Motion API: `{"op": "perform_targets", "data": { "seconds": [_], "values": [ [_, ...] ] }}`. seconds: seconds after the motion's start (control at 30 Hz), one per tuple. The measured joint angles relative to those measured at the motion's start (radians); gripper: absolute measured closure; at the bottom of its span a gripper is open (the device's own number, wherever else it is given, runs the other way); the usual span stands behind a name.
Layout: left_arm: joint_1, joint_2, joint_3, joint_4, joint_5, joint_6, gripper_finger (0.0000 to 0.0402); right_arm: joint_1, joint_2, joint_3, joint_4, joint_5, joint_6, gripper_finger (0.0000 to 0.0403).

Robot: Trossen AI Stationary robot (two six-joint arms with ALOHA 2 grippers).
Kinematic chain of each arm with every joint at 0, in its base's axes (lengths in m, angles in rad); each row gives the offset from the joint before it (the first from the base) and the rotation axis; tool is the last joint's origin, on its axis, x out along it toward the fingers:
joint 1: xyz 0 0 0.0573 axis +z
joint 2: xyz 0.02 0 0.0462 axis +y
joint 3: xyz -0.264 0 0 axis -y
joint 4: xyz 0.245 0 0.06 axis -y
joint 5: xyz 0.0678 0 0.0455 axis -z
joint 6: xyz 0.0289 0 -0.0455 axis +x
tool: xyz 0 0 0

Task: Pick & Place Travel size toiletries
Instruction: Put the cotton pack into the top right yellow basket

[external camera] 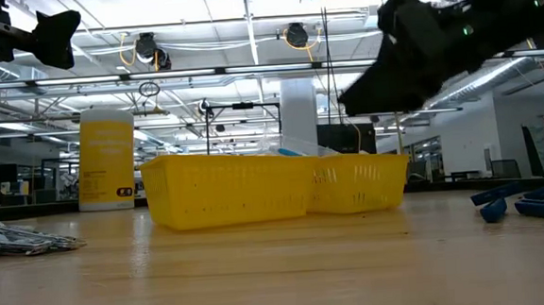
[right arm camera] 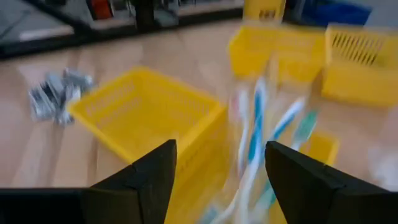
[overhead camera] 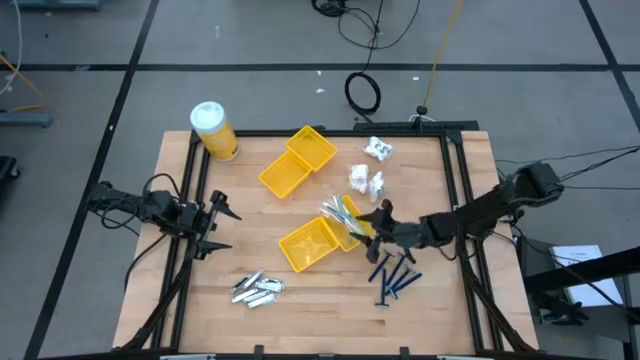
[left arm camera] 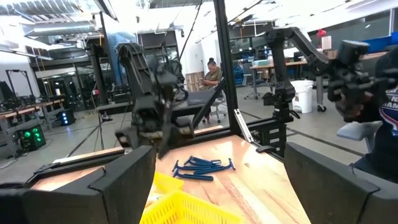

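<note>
The right gripper [overhead camera: 372, 219] hovers over the wrapped sticks [overhead camera: 340, 213] that lie across a tray [overhead camera: 352, 237] at mid-table, its jaws wide and empty — the right wrist view shows both fingers spread with the sticks between and beyond them. The step in hand looks like a pick of one white packet. To do it well, the gripper should drop squarely over a single packet and close across its narrow width so it does not slip or drag a neighbour along.

The left gripper [overhead camera: 222, 225] waits at the table's left edge, jaws open and empty.

The count: four yellow trays in two pairs — one pair [overhead camera: 298, 160] toward the far side, one [overhead camera: 309, 245] at centre. Three white packets [overhead camera: 367, 172] sit near the far right. The razors [overhead camera: 393, 276] number about five, fanned out near the right gripper; the silver tubes [overhead camera: 257, 288], perhaps five, lie near the front edge. The sticks overlap too much to count. One jar [overhead camera: 214, 131] stands at the far left corner.
</note>
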Motion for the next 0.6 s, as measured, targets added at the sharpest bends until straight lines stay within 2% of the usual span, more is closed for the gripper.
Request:
{"op": "perform_targets", "data": {
  "seconds": [0.17,0.3,0.4,0.5,0.6],
  "values": [
    [0.0,0.0,0.0,0.0,0.0,0.0,0.0052,-0.062,-0.156,0.0,-0.053,0.055,-0.073,0.0179],
    [0.0,0.0,0.0,0.0,0.0,0.0,0.0052,-0.149,-0.24,0.0,-0.17,0.051,-0.081,0.0186],
    [0.0,0.0,0.0,0.0,0.0,0.0,0.0052,-0.223,-0.256,-0.011,-0.256,0.051,-0.044,0.0188],
    [0.0,0.0,0.0,0.0,0.0,0.0,0.0052,-0.28,-0.237,-0.053,-0.27,0.049,0.079,0.0187],
    [0.0,0.0,0.0,0.0,0.0,0.0,0.0052,-0.31,-0.2,-0.102,-0.271,0.05,0.111,0.0186]
  ]
}}
